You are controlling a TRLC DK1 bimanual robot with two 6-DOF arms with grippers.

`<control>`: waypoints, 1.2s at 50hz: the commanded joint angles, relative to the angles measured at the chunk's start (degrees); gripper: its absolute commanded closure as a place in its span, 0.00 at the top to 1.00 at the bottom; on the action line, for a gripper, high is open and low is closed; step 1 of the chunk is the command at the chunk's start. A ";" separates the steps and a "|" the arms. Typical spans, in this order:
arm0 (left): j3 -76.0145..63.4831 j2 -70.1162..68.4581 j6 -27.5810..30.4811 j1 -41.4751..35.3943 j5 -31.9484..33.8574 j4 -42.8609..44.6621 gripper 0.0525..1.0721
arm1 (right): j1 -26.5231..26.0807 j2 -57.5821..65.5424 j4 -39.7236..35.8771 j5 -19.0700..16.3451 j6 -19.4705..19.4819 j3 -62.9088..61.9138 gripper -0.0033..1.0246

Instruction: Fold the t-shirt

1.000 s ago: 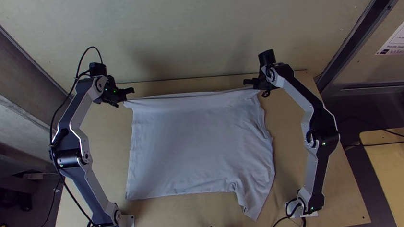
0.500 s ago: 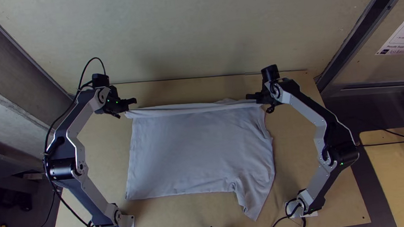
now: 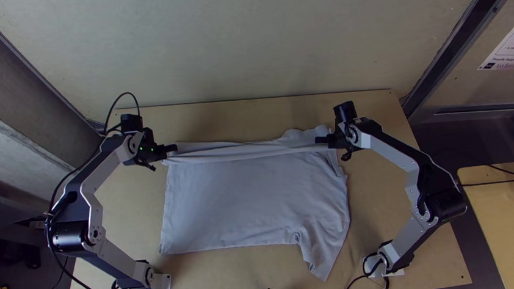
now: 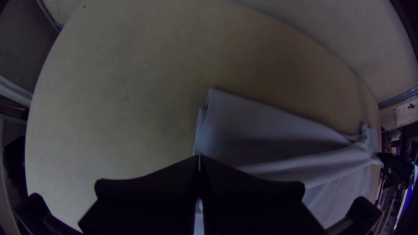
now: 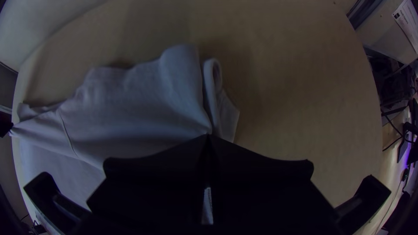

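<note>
T-shirt [image 3: 252,200] lies on tabletop [image 3: 129,219], far part doubling over. Left claw [image 3: 175,148] and right claw [image 3: 318,139] each closed on one end of the upper layer. Step, judged: crosswise fold. Next: bring both ends nearward evenly, lower, release.

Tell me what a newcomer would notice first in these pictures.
Probably the pale t-shirt, spread wide over the middle of the wooden table, with a pointed flap jutting toward the near edge at the picture's right. Next, likely, the left gripper and right gripper, closed on opposite ends of a straight band of cloth near the shirt's far side.
</note>
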 commanded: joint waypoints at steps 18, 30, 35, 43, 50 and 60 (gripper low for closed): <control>-3.98 -5.32 0.50 1.41 -0.18 0.67 0.96 | -4.06 -10.96 -2.15 0.52 0.03 -6.74 0.97; -0.37 -11.38 4.90 2.46 1.58 -8.56 0.96 | -5.56 -21.42 -11.90 0.52 0.83 -5.25 0.96; -0.55 -14.81 5.78 2.38 1.58 -11.46 0.96 | -5.91 -24.15 -17.79 0.52 0.83 -3.75 0.96; -0.64 -19.73 6.57 1.15 1.14 -21.13 0.96 | -4.33 -32.06 -25.00 0.43 1.00 -4.28 0.96; -2.57 -23.25 7.97 -0.35 1.14 -31.58 0.96 | -0.64 -38.30 -31.33 0.43 1.18 -4.98 0.96; -12.24 -30.72 10.35 -4.66 0.17 -38.44 0.96 | 8.33 -43.75 -38.44 0.08 4.78 -8.67 0.96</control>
